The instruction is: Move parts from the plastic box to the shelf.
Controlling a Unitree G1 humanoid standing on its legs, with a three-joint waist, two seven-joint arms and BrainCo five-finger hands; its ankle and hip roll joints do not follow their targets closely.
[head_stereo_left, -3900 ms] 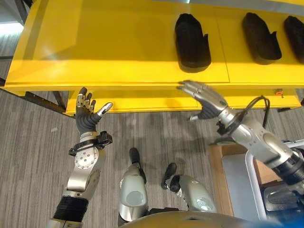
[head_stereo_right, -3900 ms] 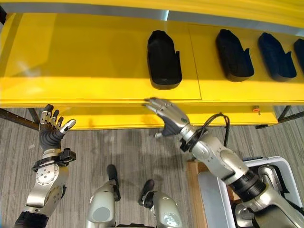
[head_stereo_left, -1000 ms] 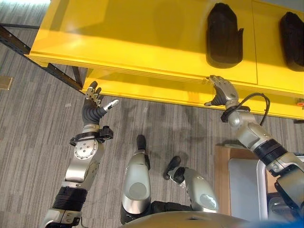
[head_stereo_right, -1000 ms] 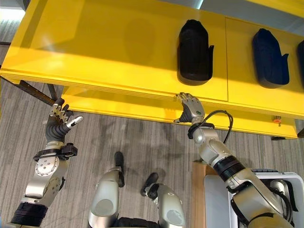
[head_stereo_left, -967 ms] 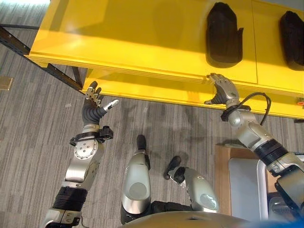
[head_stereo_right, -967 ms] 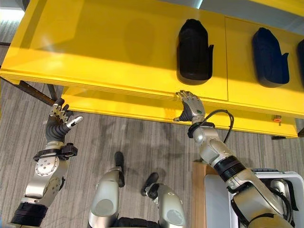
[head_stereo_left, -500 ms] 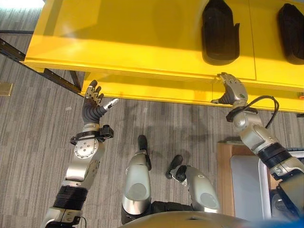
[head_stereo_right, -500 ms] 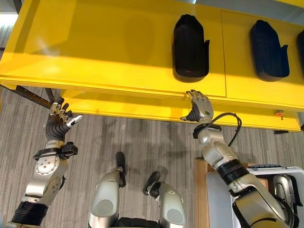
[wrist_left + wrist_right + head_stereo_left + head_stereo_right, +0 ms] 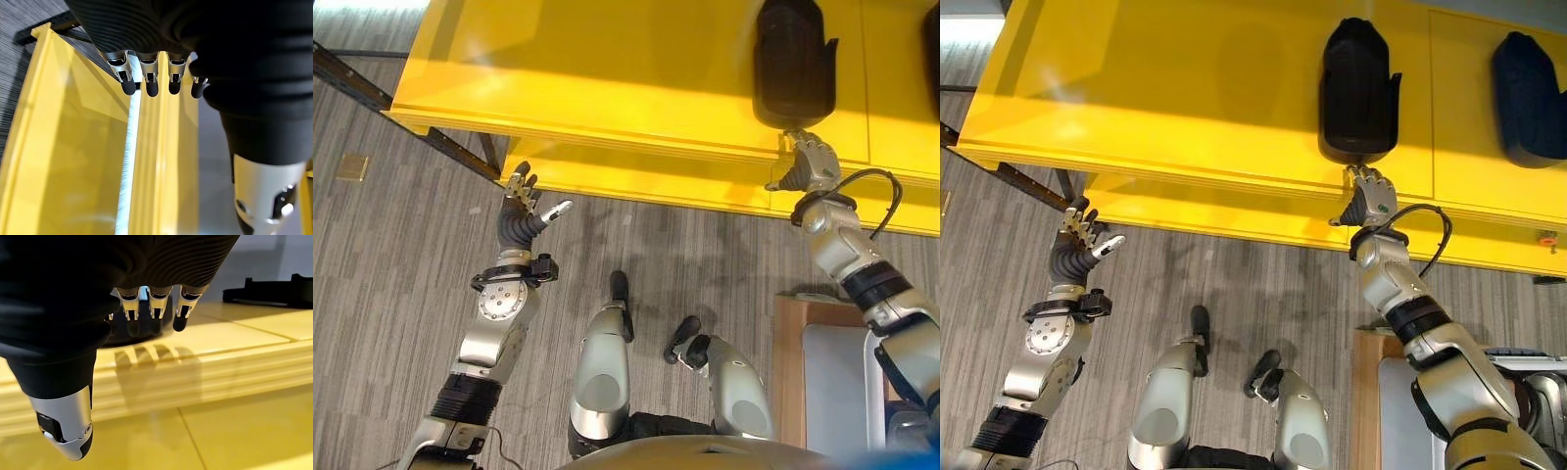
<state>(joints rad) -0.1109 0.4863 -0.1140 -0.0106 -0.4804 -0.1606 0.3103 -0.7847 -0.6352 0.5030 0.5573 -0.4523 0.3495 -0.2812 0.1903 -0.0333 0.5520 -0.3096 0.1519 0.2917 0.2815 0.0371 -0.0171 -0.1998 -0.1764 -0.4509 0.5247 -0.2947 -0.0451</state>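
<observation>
At the front lip of the yellow shelf [image 9: 1185,88], the right hand [image 9: 1369,199] now reaches its loosely spread, empty fingers up to the nearest black part [image 9: 1359,93], closer than before. Below the shelf's left end, the left hand [image 9: 1080,240] stays splayed, holding nothing.

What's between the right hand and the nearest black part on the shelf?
Just the yellow shelf's front edge: in the right eye view the right hand sits right below the black part.

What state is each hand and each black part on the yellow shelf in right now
left hand: open, raised, holding nothing.
right hand: open, fingers at the shelf edge by the nearest part.
nearest black part: lying on the yellow shelf.
second black part: lying on the shelf.
</observation>
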